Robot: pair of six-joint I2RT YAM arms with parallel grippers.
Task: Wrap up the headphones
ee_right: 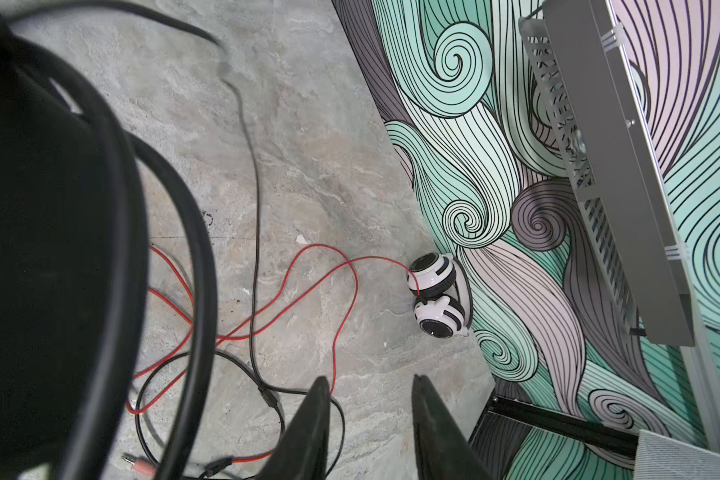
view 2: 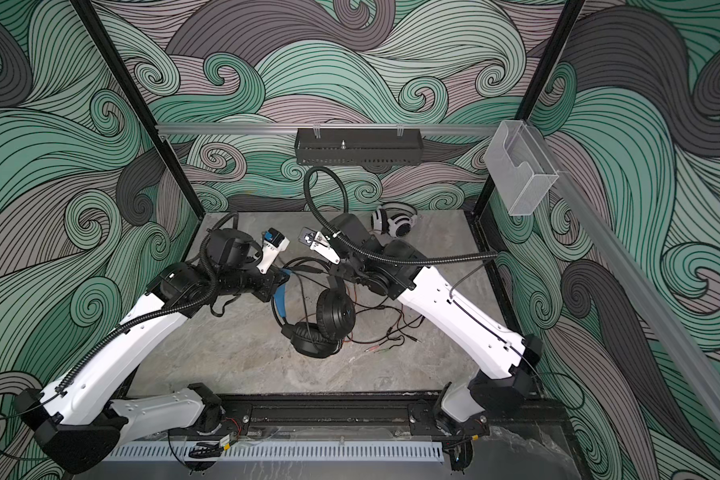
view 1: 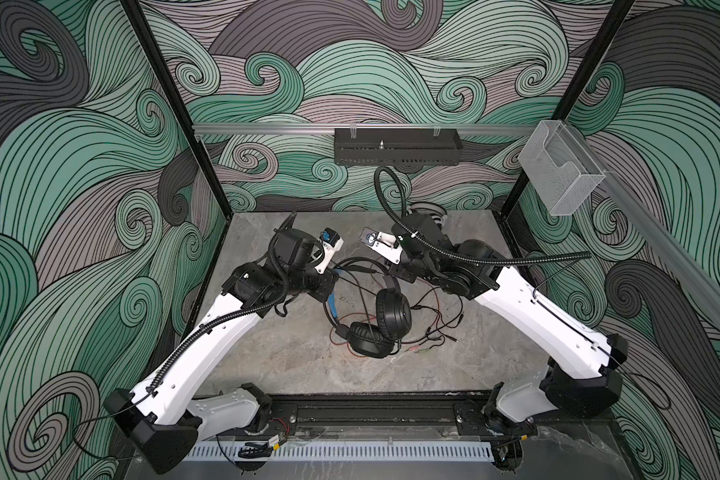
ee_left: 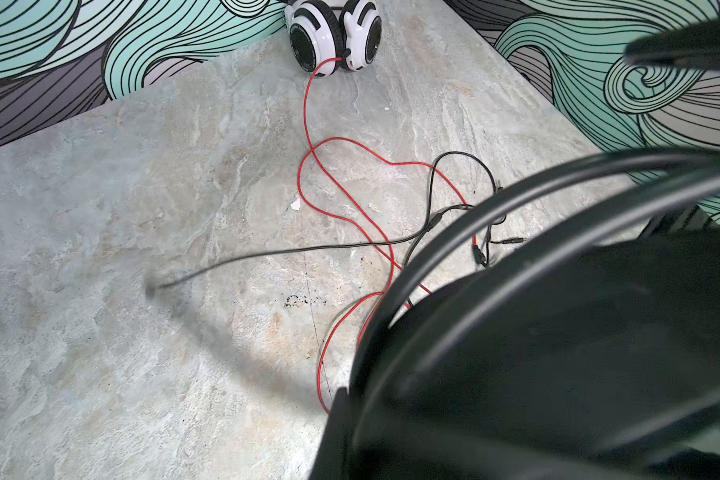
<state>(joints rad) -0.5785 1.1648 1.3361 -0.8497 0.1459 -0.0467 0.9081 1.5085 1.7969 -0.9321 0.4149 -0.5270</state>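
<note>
The black headphones (view 1: 385, 320) hang above mid-table in both top views, ear cups down at the front, blue-lined headband (view 1: 332, 305) arching back. My left gripper (view 1: 332, 286) is shut on that headband; in the left wrist view one dark finger (ee_left: 338, 432) presses against the black band (ee_left: 454, 257). My right gripper (ee_right: 371, 384) stands open with nothing between its fingers, beside the headband's far end (view 1: 391, 282). The black cord (ee_right: 255, 208) and red cord (ee_right: 321, 249) tangle on the table. The white-and-black headphones (view 2: 393, 222) sit by the back wall.
Cord plugs (view 1: 429, 347) lie right of the ear cups. A black perforated tray (view 1: 395, 145) hangs on the back wall and a light grey wire-mesh box (view 1: 562, 174) on the right rail. Patterned walls close in three sides; the arm rail (view 1: 371, 411) runs along the front.
</note>
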